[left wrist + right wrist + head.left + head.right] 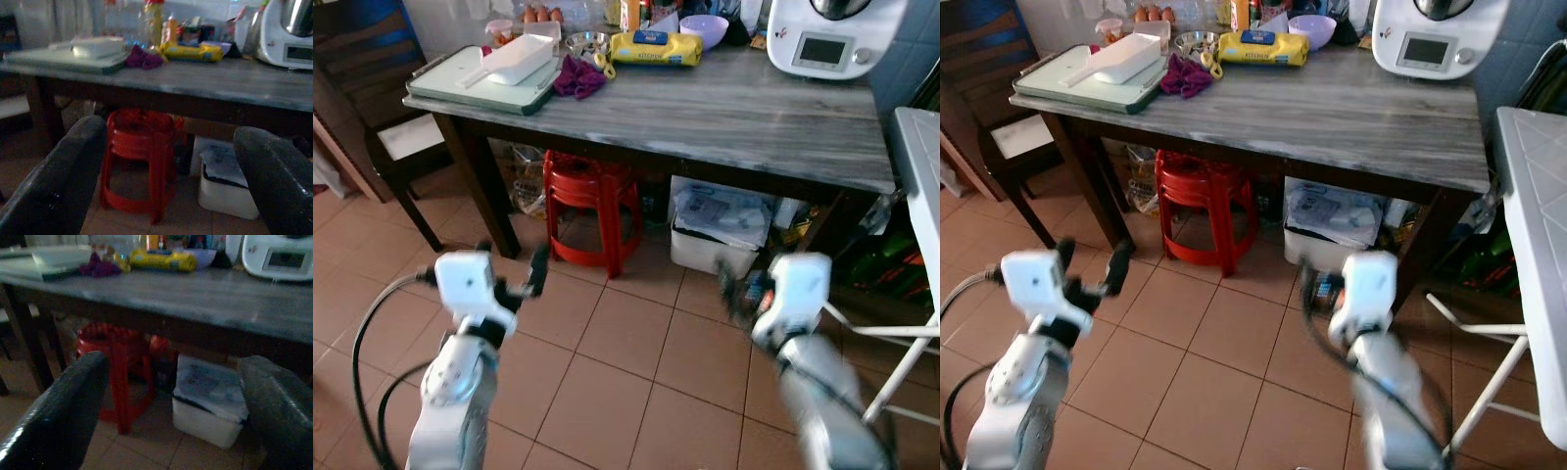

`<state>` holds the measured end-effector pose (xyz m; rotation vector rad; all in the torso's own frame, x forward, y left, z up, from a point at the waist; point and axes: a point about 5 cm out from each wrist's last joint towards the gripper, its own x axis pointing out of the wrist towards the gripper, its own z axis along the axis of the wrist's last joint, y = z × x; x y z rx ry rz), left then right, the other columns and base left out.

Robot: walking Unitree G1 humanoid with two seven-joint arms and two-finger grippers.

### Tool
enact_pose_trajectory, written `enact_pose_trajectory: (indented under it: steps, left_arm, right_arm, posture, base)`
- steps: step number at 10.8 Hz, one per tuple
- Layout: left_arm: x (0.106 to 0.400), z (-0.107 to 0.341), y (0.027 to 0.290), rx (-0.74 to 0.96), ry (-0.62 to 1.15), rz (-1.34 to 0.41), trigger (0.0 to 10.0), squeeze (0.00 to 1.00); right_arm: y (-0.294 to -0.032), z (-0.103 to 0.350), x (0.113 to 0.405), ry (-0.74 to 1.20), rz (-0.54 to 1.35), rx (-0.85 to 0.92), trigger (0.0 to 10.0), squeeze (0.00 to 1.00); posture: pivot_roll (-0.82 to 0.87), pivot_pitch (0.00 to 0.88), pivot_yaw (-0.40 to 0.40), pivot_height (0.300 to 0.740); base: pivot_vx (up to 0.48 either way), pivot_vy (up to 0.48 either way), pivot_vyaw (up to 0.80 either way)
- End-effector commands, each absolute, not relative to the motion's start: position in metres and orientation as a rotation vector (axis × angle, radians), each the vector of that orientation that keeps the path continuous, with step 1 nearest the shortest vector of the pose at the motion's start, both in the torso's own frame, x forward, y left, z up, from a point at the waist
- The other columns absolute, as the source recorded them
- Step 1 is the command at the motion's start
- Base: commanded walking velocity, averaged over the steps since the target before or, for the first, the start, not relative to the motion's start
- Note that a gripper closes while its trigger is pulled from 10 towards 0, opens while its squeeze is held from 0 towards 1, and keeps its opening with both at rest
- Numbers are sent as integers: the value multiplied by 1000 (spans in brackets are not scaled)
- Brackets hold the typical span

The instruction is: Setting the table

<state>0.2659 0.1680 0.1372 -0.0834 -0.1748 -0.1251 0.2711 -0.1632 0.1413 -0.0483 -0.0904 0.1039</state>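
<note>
Two silver arms are raised side by side above the terracotta tiled floor (626, 362), forearms reaching forward toward the grey marble-topped table with dark wooden legs (724, 117), both short of its near edge. The left gripper (514, 266) is held out low before the table's left leg, its two black fingers (58, 181) spread wide apart and holding nothing. The right gripper (744, 289) is held at about the same height before the table's right half; it is blurred in the head views, but the right wrist view shows its fingers (63, 411) likewise well separated and empty.

On the tabletop, at the near left corner, lies a pale green rectangular tray (460, 88) carrying a white oblong dish (519, 57). Just beside the tray sits a crumpled purple cloth (578, 76), then a yellow plastic packet (656, 47) and a lilac bowl (703, 29) along the back. A white kitchen appliance with a small screen (827, 39) stands at the far right corner. The near right part of the tabletop is bare.

Under the table stand a red plastic stool (592, 201) and, to its right, a white storage box (724, 230).
</note>
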Motion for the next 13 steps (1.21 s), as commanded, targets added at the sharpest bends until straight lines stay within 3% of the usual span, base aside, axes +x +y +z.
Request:
enact_pose_trajectory:
  steps: [1, 4, 8, 11, 13]
  left_arm:
    - [265, 132, 172, -39, -176, -124, 10000, 0]
    - [239, 94, 178, 48, -55, -187, 10000, 0]
    - [221, 82, 184, 72, -50, -45, 10000, 0]
    - [238, 103, 179, 91, -106, -44, 10000, 0]
    - [232, 102, 175, 80, -104, -45, 10000, 0]
  right_arm:
    - [-170, 144, 269, -86, 56, -105, 10000, 0]
    - [-174, 129, 249, -76, 59, -93, 10000, 0]
    - [-192, 125, 227, -76, -87, -168, 10000, 0]
    - [-187, 129, 237, -95, -32, -187, 10000, 0]
    - [-186, 132, 237, -100, -29, -182, 10000, 0]
  posture:
    - [-100, 113, 81, 740]
    - [-116, 111, 76, 740]
    - [-106, 132, 56, 740]
    - [-94, 128, 42, 740]
    - [-94, 134, 30, 740]
  base:
    - [0, 0, 0]
    - [0, 0, 0]
    - [0, 0, 0]
    - [0, 0, -800]
    - [0, 0, -800]
